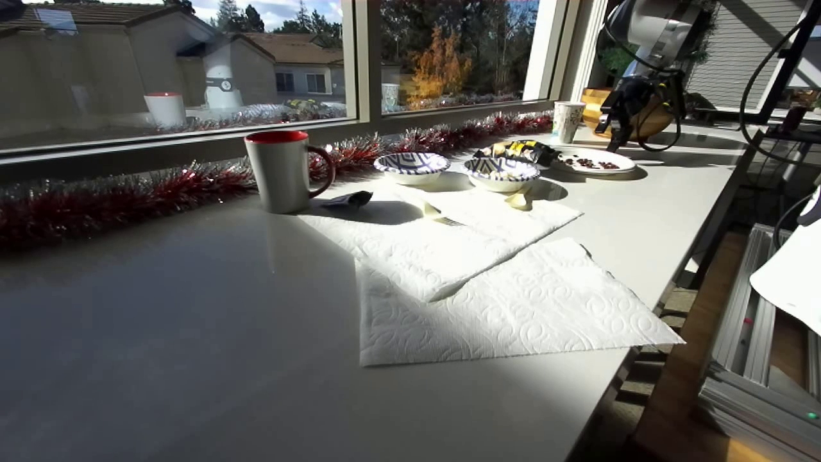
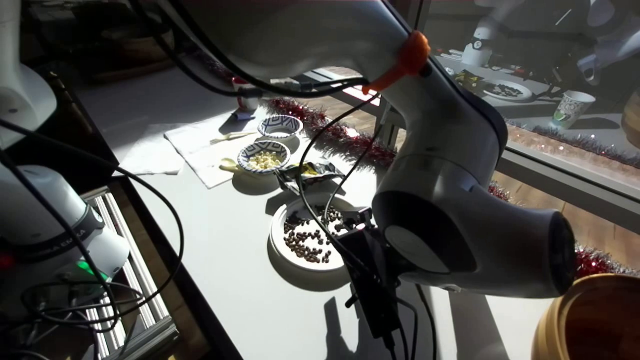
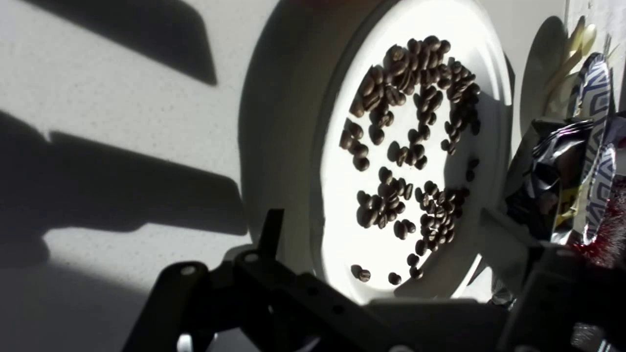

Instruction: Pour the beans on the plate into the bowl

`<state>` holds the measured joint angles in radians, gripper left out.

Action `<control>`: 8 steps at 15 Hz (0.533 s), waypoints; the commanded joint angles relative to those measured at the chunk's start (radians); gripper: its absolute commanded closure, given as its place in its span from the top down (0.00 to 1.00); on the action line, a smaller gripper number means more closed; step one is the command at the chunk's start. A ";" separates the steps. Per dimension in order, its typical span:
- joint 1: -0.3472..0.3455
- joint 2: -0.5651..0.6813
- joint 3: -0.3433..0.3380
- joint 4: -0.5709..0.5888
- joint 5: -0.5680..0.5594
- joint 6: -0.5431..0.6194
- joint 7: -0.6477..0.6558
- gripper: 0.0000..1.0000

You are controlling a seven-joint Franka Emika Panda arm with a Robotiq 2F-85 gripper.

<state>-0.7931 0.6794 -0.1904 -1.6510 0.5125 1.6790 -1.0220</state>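
Now, beans (image 3: 437, 220) are lying across the plate (image 3: 342, 247), the pincer (image 3: 381, 212) is holding its jaws apart, while a crumpled bag (image 2: 312, 171) and dish of pale bits (image 2: 260, 147) are sitting between plate and bowl (image 2: 280, 132).

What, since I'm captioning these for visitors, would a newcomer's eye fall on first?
Probably the dark beans scattered over the brightly lit white plate in the wrist view, with the open black tool at the bottom of that picture. Next, likely the white mug with the red rim, left of centre in an exterior view, and the red and silver tinsel running along the foot of the window.
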 commanded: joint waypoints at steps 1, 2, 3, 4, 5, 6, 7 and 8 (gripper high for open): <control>-0.053 0.048 0.040 0.058 0.011 -0.030 -0.042 1.00; -0.064 0.060 0.049 0.070 0.015 -0.038 -0.048 1.00; -0.075 0.068 0.056 0.078 0.020 -0.043 -0.048 1.00; -0.084 0.074 0.063 0.086 0.023 -0.052 -0.047 1.00; -0.094 0.079 0.071 0.094 0.029 -0.059 -0.046 1.00; -0.101 0.083 0.077 0.098 0.031 -0.063 -0.043 1.00; -0.105 0.088 0.083 0.101 0.030 -0.065 -0.041 1.00; -0.110 0.092 0.089 0.104 0.029 -0.071 -0.038 1.00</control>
<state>-0.8696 0.7235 -0.1296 -1.5979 0.5154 1.6412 -1.0407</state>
